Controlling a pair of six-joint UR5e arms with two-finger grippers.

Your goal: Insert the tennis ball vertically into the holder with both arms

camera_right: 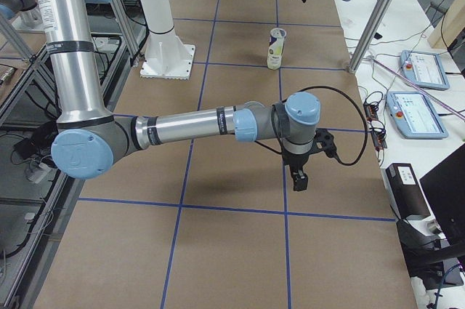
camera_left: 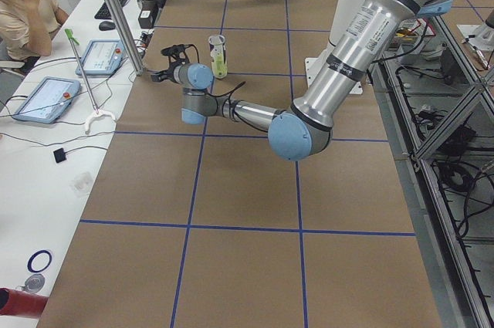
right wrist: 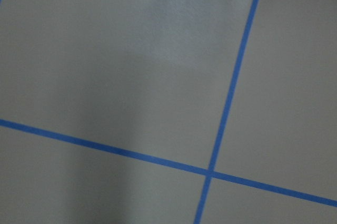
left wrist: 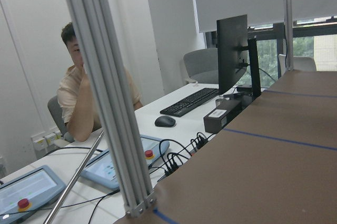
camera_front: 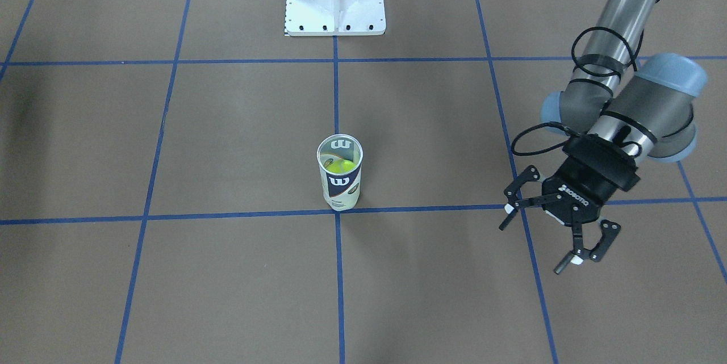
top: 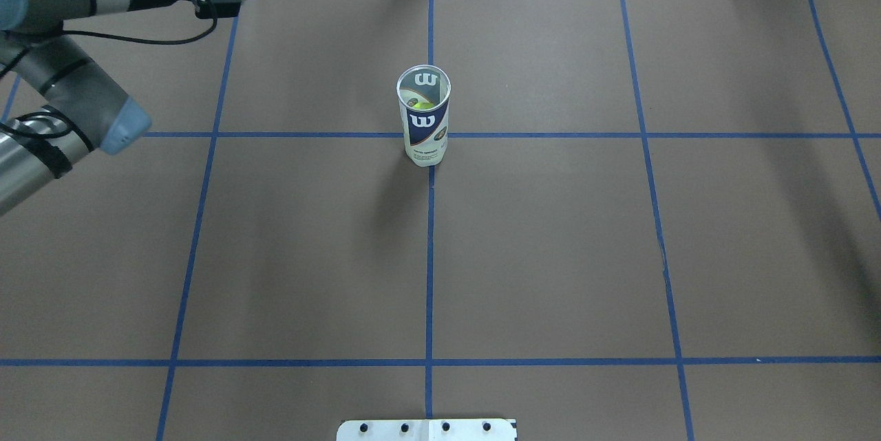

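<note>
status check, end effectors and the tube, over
Left end effector open, empty, clear of holder. Right end effector open, empty. Holder upright, tennis ball inside. No obstruction around it.

The holder [camera_front: 339,185] stands on the tabletop [camera_front: 170,142], well clear of the left tool [camera_front: 534,246], ball [camera_front: 341,166] inside it.

Right of frame: silver-grey tubular left arm [camera_front: 622,6], pale blue joint caps [camera_front: 676,74], looped black cable [camera_front: 572,53], black gripper [camera_front: 532,246] marked ROBOTIQ.

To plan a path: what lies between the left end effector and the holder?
Only bare table with blue tape lines, between left end effector and holder, in the front-facing view.
</note>
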